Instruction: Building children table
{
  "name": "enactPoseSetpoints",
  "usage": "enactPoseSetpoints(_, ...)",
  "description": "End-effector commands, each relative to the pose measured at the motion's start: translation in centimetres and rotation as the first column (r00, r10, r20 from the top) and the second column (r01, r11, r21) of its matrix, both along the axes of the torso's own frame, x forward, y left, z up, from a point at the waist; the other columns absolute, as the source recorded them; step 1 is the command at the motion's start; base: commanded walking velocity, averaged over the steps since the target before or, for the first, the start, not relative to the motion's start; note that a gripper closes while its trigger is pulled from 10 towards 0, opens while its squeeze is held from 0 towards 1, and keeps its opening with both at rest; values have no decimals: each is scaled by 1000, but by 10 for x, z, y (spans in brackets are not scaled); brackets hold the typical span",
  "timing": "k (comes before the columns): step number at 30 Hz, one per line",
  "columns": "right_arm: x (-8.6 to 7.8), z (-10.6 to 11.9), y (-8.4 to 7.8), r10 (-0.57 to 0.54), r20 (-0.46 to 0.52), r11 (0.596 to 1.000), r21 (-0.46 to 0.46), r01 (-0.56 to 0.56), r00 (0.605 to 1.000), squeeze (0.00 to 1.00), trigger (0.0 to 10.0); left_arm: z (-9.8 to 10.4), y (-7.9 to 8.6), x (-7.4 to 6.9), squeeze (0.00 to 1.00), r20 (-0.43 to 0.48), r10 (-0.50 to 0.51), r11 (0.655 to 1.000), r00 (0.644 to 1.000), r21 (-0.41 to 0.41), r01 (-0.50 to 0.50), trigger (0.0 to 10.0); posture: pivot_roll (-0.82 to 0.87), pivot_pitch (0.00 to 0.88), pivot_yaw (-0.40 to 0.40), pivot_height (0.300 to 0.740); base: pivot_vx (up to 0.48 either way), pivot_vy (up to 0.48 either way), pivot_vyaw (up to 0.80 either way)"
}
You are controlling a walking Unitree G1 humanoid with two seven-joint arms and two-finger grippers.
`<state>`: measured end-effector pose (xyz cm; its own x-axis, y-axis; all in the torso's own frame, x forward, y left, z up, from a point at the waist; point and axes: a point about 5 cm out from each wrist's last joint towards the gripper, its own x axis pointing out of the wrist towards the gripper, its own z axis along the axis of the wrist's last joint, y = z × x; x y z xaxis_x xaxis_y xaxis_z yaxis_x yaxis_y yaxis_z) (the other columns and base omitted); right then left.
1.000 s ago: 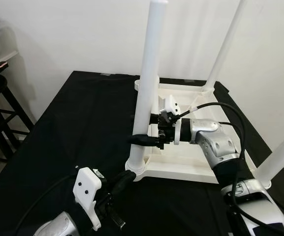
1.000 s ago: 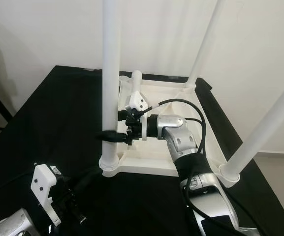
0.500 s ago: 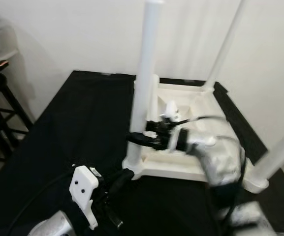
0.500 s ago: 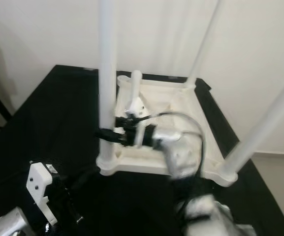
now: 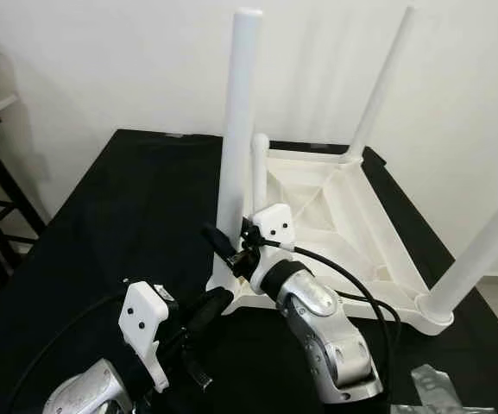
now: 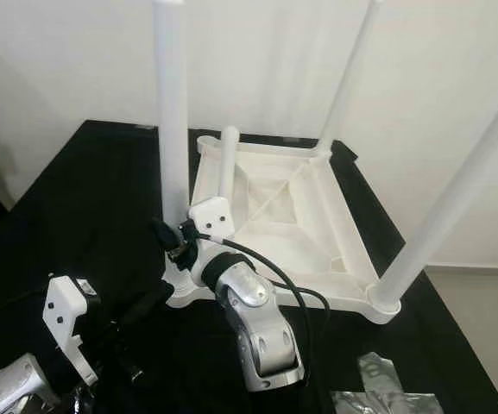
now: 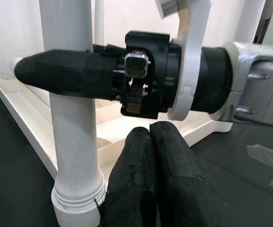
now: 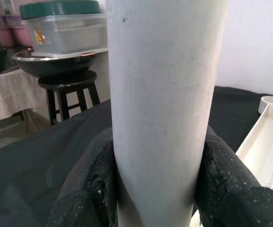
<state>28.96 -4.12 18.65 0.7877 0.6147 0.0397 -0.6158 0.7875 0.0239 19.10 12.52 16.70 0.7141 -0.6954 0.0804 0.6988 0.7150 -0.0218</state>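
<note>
The white children's table [image 5: 365,233] lies upside down on a black cloth, with three long legs pointing up. My right gripper [image 5: 221,238] is shut on the near-left leg [image 5: 236,129], low down, just above its socket. In the right wrist view the leg [image 8: 162,94] stands pressed between both fingers [image 8: 91,184]. My left gripper [image 5: 217,300] sits on the cloth just in front of that leg's base, shut and holding nothing. The left wrist view looks over its closed fingertips [image 7: 143,156] at the right gripper's finger [image 7: 65,73] wrapped round the leg. A shorter white post [image 5: 260,168] stands at the far-left corner.
A black stool [image 8: 70,90] carrying a bowl and a green-lidded container [image 8: 63,23] stands off the left side. Crossed strips of silver tape lie on the cloth at the near right. A white wall runs close behind the table.
The right arm, still gripping the leg, has swung from the table's right side round to its front. The head view has shifted. The left gripper has stayed by the leg's base.
</note>
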Motion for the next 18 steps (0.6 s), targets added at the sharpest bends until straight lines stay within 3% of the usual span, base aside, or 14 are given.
enactPoseSetpoints(1, 0, -42, -7, -71, -226, 995, -90, 52, 971, 0, 10000, -4, 3, 2, 0, -17, 7, 1000, 1000, 14, -7, 10000, 88, 112, -90, 740, 0, 0, 0)
enactPoseSetpoints(2, -3, -37, -6, -63, -236, 997, -64, 49, 970, 1000, 10000, -3, 3, 2, 0, -19, 6, 1000, 1000, 13, -6, 10000, 90, 113, -92, 740, 0, 0, 0)
enactPoseSetpoints(7, -1, -18, -6, 100, -194, 995, 15, -99, 976, 1000, 10000, -3, 3, 1, 0, -25, 0, 1000, 1000, 7, 0, 10000, 88, 110, -98, 740, 0, 0, 0)
enactPoseSetpoints(11, 16, -2, -25, 280, -100, 957, -45, -286, 955, 1000, 10000, -4, 2, 1, 0, -29, -1, 1000, 1000, 6, 2, 10000, 92, 100, -105, 740, 0, 0, 0)
enactPoseSetpoints(12, 16, -2, -25, 280, -100, 957, -45, -286, 955, 1000, 10000, -4, 2, 1, 0, -29, -1, 1000, 1000, 6, 2, 10000, 92, 100, -105, 740, 0, 0, 0)
enactPoseSetpoints(13, 20, 4, -31, 377, -64, 920, -90, -382, 924, 1000, 10000, -5, 1, 0, 0, -30, -1, 1000, 1000, 6, 1, 10000, 100, 91, -111, 740, 0, 0, 0)
enactPoseSetpoints(14, 20, 8, -36, 469, -45, 873, -131, -470, 882, 835, 10000, -5, 1, 0, 0, -31, 0, 1000, 1000, 5, 1, 10000, 105, 86, -116, 740, 0, 0, 0)
enactPoseSetpoints(15, 20, 8, -36, 469, -45, 873, -131, -470, 882, 835, 10000, -5, 1, 0, 0, -31, 0, 1000, 1000, 5, 1, 10000, 105, 86, -116, 740, 0, 0, 0)
enactPoseSetpoints(16, 21, 11, -42, 543, -48, 825, -159, -543, 838, 129, 10000, -6, 0, 0, 0, -32, 0, 1000, 999, 5, 0, 10000, 107, 78, -118, 740, 0, 0, 0)
enactPoseSetpoints(17, 22, 14, -46, 593, -54, 786, -179, -592, 803, 0, 10000, -7, 0, -1, 0, -33, 0, 1000, 999, 5, 0, 10000, 107, 77, -118, 740, 0, 0, 0)
enactPoseSetpoints(18, 27, 18, -50, 637, -64, 750, -182, -636, 769, 0, 10000, -7, 0, -1, 0, -34, 0, 1000, 999, 4, 0, 10000, 109, 72, -118, 740, 0, 0, 0)
